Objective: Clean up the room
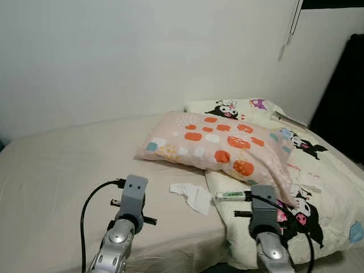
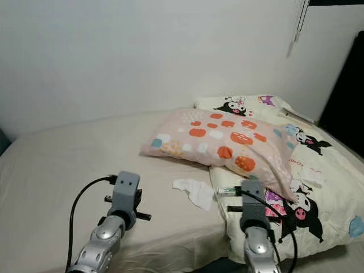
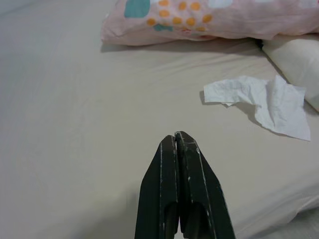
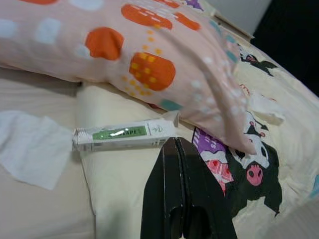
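Observation:
A crumpled white tissue [image 1: 192, 194] lies on the beige bed sheet [image 1: 62, 170], in front of a pink pillow [image 1: 219, 145] with orange and white spots. A white tube with a green label [image 1: 230, 195] rests on the edge of a cream cartoon-print blanket [image 1: 324, 182], just under the pillow's near corner. My left gripper [image 3: 177, 137] hovers shut over the sheet, short of the tissue [image 3: 261, 102]. Above the blanket, my right gripper [image 4: 174, 140] is shut, its tips right next to the tube [image 4: 122, 136].
The far part of the cartoon-print blanket [image 1: 236, 108] lies against the white wall [image 1: 142, 51] behind the pink pillow. A dark curtain [image 1: 341, 96] hangs at the right. A black cable [image 1: 94, 205] loops from my left wrist. Bare sheet stretches to the left.

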